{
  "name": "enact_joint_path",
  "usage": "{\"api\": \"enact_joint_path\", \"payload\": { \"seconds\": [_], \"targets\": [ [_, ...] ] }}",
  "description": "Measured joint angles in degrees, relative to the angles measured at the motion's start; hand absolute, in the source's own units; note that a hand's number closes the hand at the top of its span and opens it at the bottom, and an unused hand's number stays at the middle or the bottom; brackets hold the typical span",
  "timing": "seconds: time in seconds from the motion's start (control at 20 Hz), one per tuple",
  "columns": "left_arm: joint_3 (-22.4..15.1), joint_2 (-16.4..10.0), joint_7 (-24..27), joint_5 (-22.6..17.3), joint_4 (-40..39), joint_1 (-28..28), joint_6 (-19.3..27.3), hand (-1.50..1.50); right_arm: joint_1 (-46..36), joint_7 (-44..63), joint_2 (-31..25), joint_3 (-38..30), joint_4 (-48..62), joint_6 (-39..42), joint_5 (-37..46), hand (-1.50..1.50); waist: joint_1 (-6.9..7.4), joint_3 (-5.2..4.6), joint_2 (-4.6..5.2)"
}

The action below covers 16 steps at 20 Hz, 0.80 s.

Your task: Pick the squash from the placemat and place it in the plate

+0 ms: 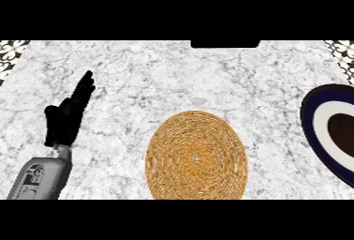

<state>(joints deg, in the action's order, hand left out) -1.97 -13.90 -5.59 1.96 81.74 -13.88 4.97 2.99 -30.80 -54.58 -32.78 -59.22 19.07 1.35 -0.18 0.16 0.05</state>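
One woven placemat [196, 157] lay nearest, at centre, and no squash showed on it or elsewhere on the counter [173, 75], so its long axis and heading could not be told. At the left, the left hand [66, 117] rested open, fingers straight and pointing far, holding nothing; the right hand was out of view. Further right, the plate [309, 110] ran off the edge. The likely risk was a reach to the mat closing on nothing.
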Motion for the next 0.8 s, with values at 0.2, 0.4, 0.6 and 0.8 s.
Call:
{"api": "enact_joint_path", "payload": {
  "seconds": [0.2,0.4,0.6,0.8],
  "targets": [
    [0.16,0.43,0.54,0.26,-1.23,-0.88,-0.81,0.0,-6.92,-0.39,0.65,3.9,4.55,0.73,2.19,1.5,0.59,-0.09,0.08],
    [0.08,0.76,-0.87,0.8,0.13,-1.06,-0.91,0.0,-10.95,1.3,2.49,8.55,5.04,-1.91,6.84,1.5,0.77,-0.13,0.07],
    [0.37,0.94,-0.84,0.66,-0.6,-1.5,-1.65,0.0,-14.01,2.49,4.74,13.92,6.4,-6.76,13.63,1.5,0.96,-0.14,0.14],
    [0.84,1.26,-0.48,0.9,-1.35,-2.34,-1.64,0.0,-18.5,7.61,9.04,17.53,9.71,-7.07,16.04,-1.5,1.03,-0.14,0.16]
  ]
}}
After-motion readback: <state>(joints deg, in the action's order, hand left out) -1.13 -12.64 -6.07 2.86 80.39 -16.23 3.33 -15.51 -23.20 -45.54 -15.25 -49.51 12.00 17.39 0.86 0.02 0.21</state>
